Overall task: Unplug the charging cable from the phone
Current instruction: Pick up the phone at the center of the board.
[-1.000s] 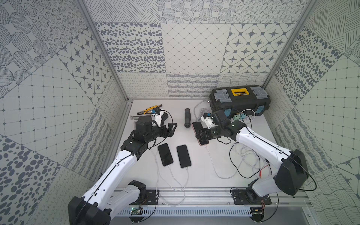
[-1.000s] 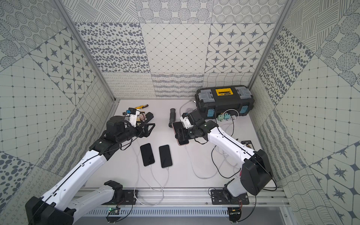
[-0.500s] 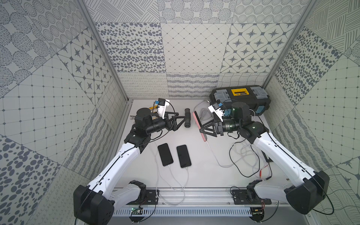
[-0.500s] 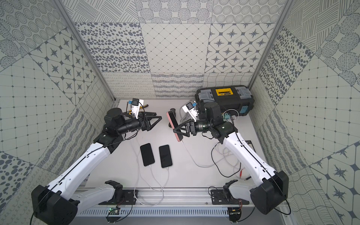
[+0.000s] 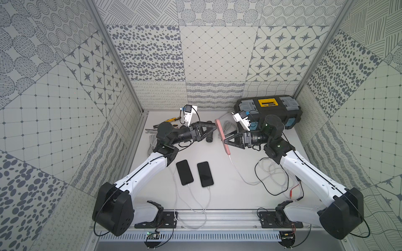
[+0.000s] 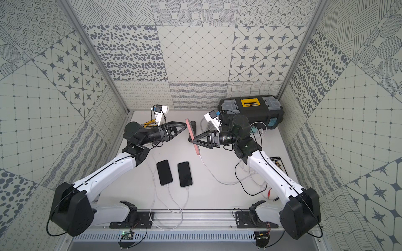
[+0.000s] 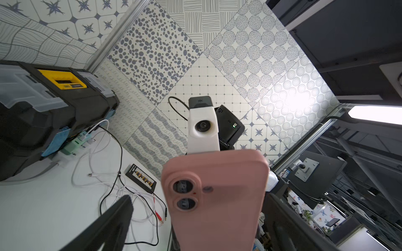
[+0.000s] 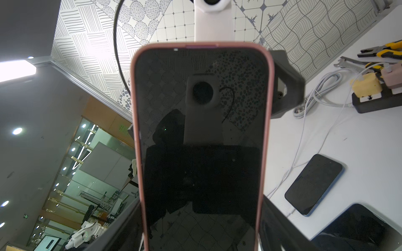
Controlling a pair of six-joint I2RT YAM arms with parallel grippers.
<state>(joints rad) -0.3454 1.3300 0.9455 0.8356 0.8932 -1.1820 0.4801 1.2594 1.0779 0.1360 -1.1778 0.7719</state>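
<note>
In both top views the pink phone [image 5: 222, 137] stood on edge in the air above the bench [image 5: 228, 195]. The right hand [image 5: 225, 142] was pinching it across its width. The charging cable [image 5: 237, 172] was plugged into the lower end of the phone and hung down to the bench, where it ran into a loose heap of other wires. The left hand [image 6: 182, 130] was spread wide with nothing in it. It was just beside the upper end of the phone, well apart from the plug. Two black phones [image 5: 184, 172] lay flat on the bench below, each with its own cable.

In the left wrist view the back of the pink phone [image 7: 217, 202] filled the lower middle. One finger [image 7: 113, 221] of the left hand stood clearly to the side of it, not touching.

In the right wrist view the dark screen of the pink phone [image 8: 200, 141] faced the camera between the fingers of the right hand. The plug was not visible there.

The danger seemed to be that the left hand was near the wrong end. If it closed there, it would take the phone and not the cable. Also, a pull not in line with the plug could twist the phone out of the grip, and it could fall on the black phones
</note>
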